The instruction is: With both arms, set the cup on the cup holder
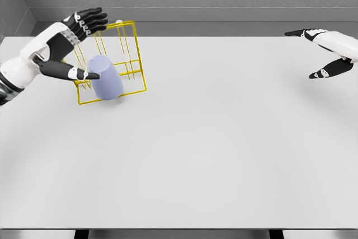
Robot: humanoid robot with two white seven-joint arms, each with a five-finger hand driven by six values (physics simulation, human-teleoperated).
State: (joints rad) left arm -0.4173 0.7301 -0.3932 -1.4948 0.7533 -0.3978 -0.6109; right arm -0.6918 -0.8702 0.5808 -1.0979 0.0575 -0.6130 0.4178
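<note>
Lavender cup (pixel 106 78) being carried inverted on yellow wire cup holder (pixel 112 62), left hand (pixel 71 43) being held spread beside it, right hand (pixel 327 51) being held spread near table (pixel 224 138) far-right edge.

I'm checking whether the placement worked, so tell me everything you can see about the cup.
The cup is a plain pale lavender-blue tumbler, smooth and matte like plastic, with no handle showing. It sits within the yellow wire cup holder at the table's far left, apparently upside down and leaning slightly, over the pegs. The left robot hand is spread open beside it, thumb tip at or near its upper left side; whether they touch is unclear.
</note>
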